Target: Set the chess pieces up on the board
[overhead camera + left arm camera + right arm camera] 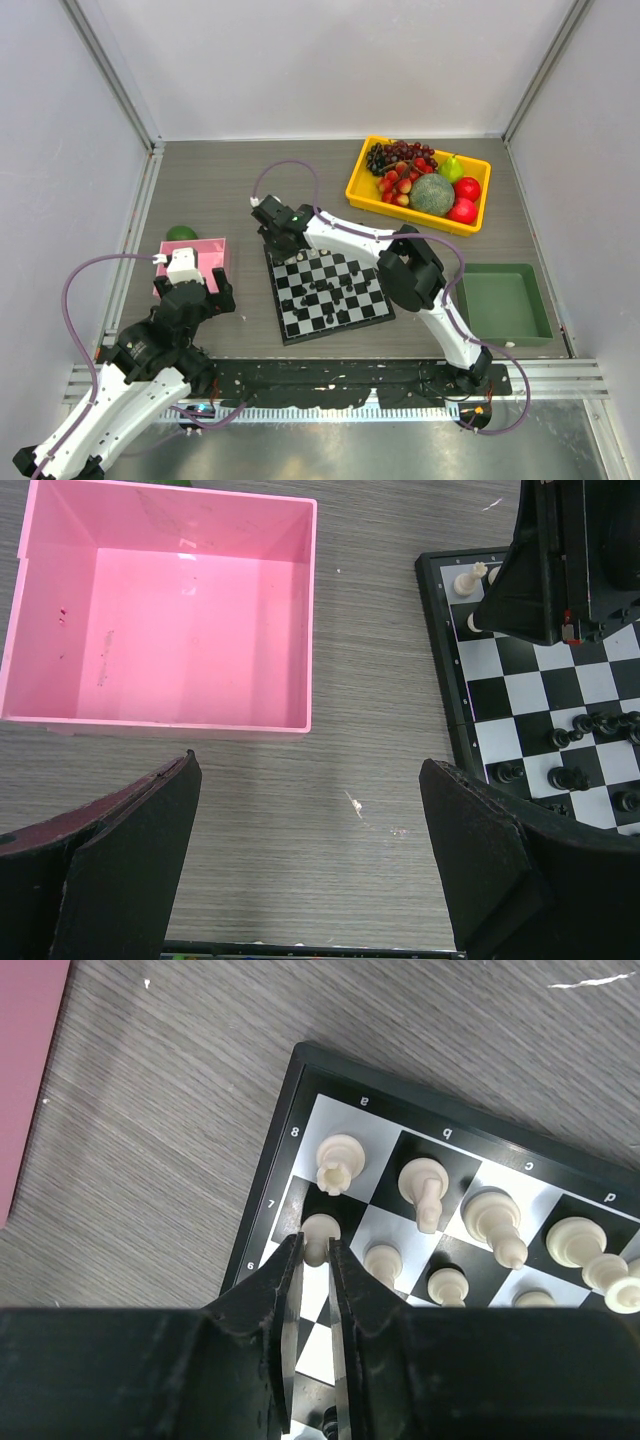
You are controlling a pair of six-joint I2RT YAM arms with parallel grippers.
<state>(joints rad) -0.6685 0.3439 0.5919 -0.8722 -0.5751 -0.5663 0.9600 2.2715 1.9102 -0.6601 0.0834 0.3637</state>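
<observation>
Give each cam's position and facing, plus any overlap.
Top external: above, behind the bases, looking down on table; both arms show.
Left wrist: on left arm, looks down at pink tray and board edge; open left gripper below.
Right wrist: on right arm, looks down at board corner; right gripper's fingers are around white pawn.
Shared: both wrist views show board's white-piece corner.

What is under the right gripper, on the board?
A white pawn stands between the right gripper's fingers, near the corner of the board, beside other white pieces. The squares beneath the gripper's body are covered.
</observation>
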